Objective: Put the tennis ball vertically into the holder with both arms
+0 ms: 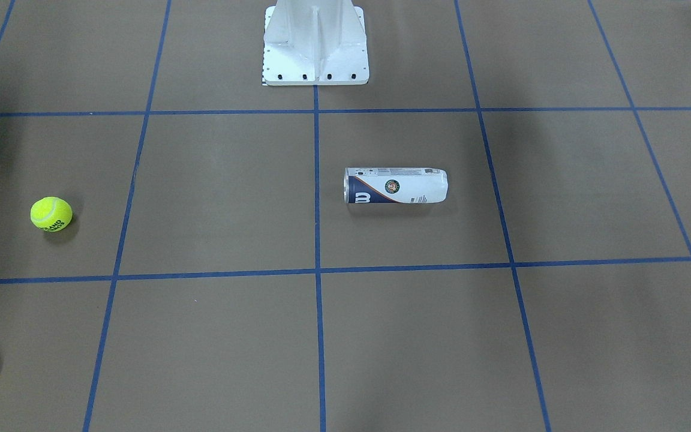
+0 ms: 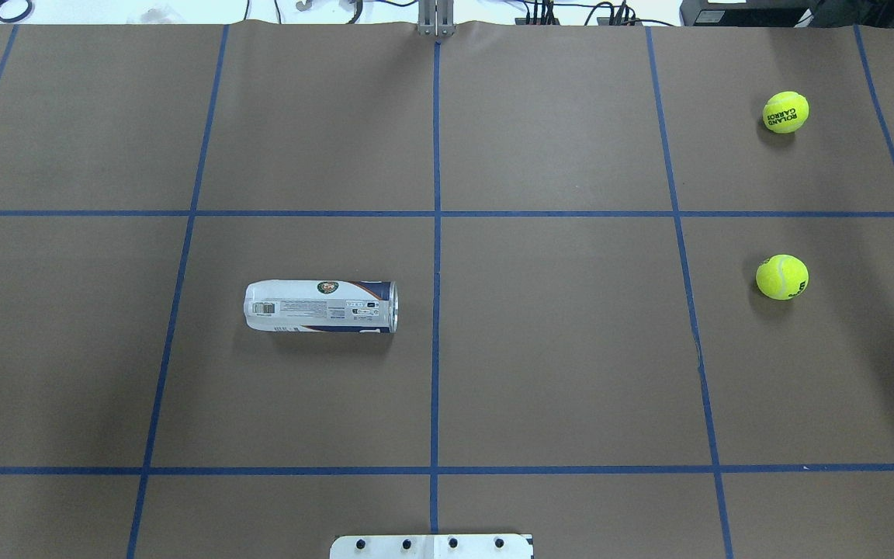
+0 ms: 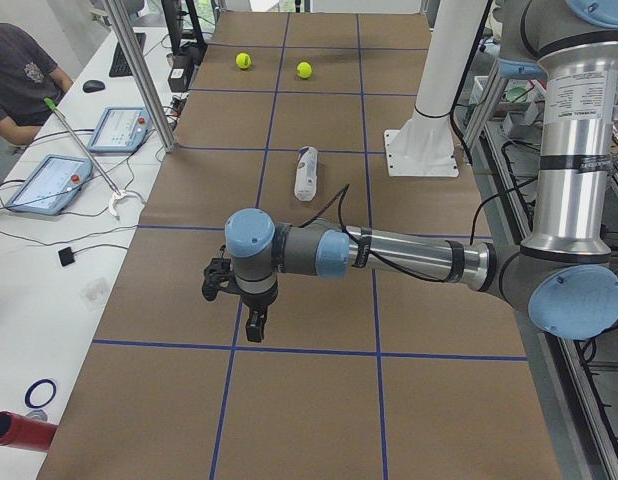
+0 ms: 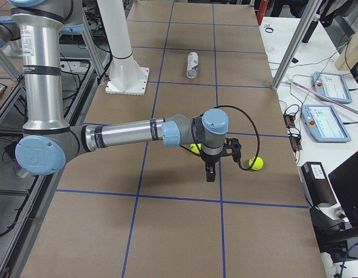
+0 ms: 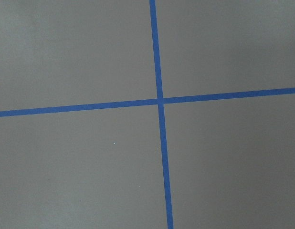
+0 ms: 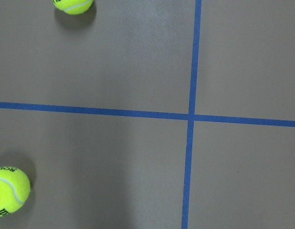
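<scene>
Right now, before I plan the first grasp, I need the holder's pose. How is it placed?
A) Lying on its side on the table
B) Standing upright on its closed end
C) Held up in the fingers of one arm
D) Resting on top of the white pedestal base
A: the holder lies lengthwise on its side, flat on the table.

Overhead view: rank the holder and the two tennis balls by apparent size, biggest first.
1. The holder, lying on its side: clearly largest.
2-3. The nearer tennis ball looks slightly bigger than the farther tennis ball, but nearness to the camera may explain it; treat them as alike.
</scene>
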{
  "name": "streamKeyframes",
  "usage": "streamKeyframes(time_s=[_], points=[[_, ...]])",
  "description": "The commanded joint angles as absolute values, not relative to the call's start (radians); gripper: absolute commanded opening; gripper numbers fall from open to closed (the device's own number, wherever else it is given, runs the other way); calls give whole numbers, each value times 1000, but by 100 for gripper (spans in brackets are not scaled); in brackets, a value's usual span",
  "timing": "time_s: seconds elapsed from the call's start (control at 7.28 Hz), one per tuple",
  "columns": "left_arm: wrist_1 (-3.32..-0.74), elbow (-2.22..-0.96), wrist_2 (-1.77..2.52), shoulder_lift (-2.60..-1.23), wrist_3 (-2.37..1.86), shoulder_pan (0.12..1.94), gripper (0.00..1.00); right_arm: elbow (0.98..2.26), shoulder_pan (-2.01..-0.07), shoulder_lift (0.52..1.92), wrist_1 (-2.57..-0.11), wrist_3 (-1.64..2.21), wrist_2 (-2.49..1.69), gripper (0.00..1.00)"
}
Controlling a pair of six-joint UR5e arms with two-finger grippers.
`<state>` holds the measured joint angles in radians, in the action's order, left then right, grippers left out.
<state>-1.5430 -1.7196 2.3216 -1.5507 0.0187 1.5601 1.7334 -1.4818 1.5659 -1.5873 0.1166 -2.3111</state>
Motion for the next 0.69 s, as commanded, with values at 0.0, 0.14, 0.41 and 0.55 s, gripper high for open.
streamKeyframes(time_s=[0.0,0.14,0.41,0.55], points=[[-1582,-1721,2325,-1545,11,1560,100,1730,-1482,1566,-1586,117,-2313,100],[-1582,-1726,2326,-1546,11,1560,100,1729,-1482,1566,-1586,118,-2313,100],[-1620,-1726,2324,-1563,23,1551,100,1727,-1480,1565,-1586,118,-2313,100],[-1714,-1711,2324,-1562,25,1528,100,1721,-1480,1565,-1586,118,-2313,100]])
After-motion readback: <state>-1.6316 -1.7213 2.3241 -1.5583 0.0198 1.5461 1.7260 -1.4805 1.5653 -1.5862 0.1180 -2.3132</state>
